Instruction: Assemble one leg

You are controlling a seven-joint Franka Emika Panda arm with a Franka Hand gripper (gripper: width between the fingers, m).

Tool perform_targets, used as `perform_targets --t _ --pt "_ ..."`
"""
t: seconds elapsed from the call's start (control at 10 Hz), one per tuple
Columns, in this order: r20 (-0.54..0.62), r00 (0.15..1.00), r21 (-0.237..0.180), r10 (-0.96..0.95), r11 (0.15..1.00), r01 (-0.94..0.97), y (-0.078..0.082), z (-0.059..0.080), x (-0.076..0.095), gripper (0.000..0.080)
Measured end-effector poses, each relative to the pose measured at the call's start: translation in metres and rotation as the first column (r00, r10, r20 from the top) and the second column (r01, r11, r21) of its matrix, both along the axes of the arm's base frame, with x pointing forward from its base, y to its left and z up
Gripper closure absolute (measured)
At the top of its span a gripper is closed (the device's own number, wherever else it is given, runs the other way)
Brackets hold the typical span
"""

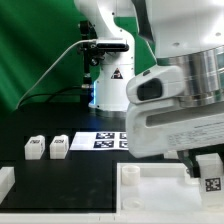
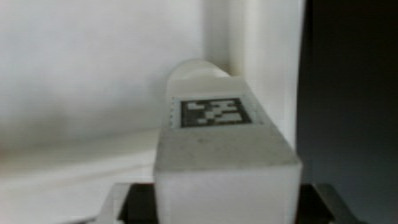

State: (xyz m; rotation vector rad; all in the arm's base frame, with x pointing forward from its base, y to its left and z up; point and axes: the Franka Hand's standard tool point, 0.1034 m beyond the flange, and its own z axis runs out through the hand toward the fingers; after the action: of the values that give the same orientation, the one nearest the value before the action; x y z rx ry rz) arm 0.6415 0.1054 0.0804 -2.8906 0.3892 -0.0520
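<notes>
My gripper [image 1: 206, 160] is shut on a leg [image 1: 210, 175], a small white block with a black-and-white tag on its face. It holds the leg upright over the exterior view's right part of the large white tray-like piece [image 1: 150, 188]. In the wrist view the leg [image 2: 217, 140] stands between my gripper's [image 2: 228, 203] dark fingers [image 2: 139, 200], tag facing the camera, its rounded tip by the tray's raised rim [image 2: 267, 50]. Whether the tip touches the tray I cannot tell. Two more legs [image 1: 34, 147] [image 1: 59, 146] lie on the black table at the exterior view's left.
The marker board [image 1: 108, 140] lies flat behind the tray. A white part [image 1: 5, 180] sits at the exterior view's left edge. The robot base [image 1: 108, 75] stands at the back. Black table [image 2: 347, 90] shows beyond the tray's rim.
</notes>
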Motion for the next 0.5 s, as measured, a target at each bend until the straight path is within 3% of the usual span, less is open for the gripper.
perform_targets --t 0.3,0.5 --pt "-0.092 0.889 0.015 -0.448 0.892 0.451 -0.0031 -0.0006 -0.0039 0.0504" --pt "-0.105 0.833 0.008 -0.543 0.837 0.547 -0.0032 -0.0004 -0.0066 0.0502"
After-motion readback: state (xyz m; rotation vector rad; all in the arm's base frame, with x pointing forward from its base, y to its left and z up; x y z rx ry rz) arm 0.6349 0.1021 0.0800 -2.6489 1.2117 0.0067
